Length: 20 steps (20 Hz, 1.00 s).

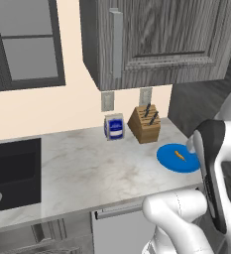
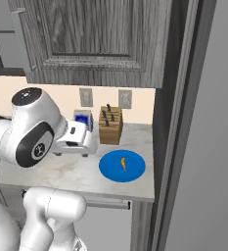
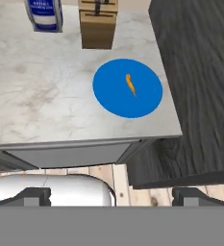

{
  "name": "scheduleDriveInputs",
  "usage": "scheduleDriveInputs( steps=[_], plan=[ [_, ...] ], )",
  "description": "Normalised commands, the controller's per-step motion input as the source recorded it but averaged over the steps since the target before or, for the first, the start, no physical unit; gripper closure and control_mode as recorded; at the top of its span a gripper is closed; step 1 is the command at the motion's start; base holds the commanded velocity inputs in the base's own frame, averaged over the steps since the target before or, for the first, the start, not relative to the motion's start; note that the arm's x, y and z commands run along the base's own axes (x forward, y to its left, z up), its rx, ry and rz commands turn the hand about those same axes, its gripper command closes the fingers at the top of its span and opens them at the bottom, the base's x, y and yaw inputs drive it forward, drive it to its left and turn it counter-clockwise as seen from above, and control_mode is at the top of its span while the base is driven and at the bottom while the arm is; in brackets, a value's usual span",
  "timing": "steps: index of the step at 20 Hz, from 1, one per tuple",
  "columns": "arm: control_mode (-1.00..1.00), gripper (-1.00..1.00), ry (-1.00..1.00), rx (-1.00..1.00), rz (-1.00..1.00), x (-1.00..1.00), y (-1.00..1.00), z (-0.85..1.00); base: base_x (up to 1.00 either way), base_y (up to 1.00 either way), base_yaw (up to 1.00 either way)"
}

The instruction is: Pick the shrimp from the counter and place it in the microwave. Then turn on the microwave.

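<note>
Resting on a round blue plate (image 3: 128, 88) near the right end of the pale marbled bench (image 3: 41, 91) is the shrimp (image 3: 130, 84), a tiny orange-pink curved piece, lying close to the plate's middle. Both base views confirm it: plate (image 1: 178, 158) with shrimp (image 1: 180, 155) in the left one, plate (image 2: 122, 166) with shrimp (image 2: 123, 164) in the right one.

Behind the plate, toward the wall, stands a wooden knife block (image 2: 110, 125) with dark handles sticking up; its top is cut off in the hand view. Just left of it stands a blue-and-white carton (image 1: 114, 127), label too small to read. In the right base view the arm's white housing covers part of this carton.

End effector (image 3: 111, 196): its two dark fingertips (image 3: 32, 196) sit far apart at the bottom of the hand view, released, nothing between them, held above the bench's front edge and well apart from the shrimp.

A dark sink basin (image 1: 13, 173) is cut off at the left edge of the left base view. Grey wood-grain upper cabinets (image 1: 161, 39) hang overhead. A dark wood-grain panel (image 3: 200, 81) borders the bench on the right.
</note>
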Motion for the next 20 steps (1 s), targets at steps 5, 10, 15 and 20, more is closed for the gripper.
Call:
scheduleDriveInputs(
  steps=[5, 10, 15, 20],
  plan=[
    [-1.0, -1.0, 0.08, 0.0, 0.04, 0.42, -0.13, -0.17, 0.0, 0.0, 0.0],
    [-1.0, -1.0, 0.05, 0.0, 0.05, 0.39, -0.13, -0.2, 0.0, 0.0, 0.0],
    [-1.0, -1.0, 0.03, 0.0, 0.04, 0.28, -0.16, -0.24, 0.0, 0.0, 0.0],
    [-1.0, -1.0, 0.0, 0.01, 0.05, 0.26, -0.17, -0.25, 0.0, 0.0, 0.0]
  ],
)
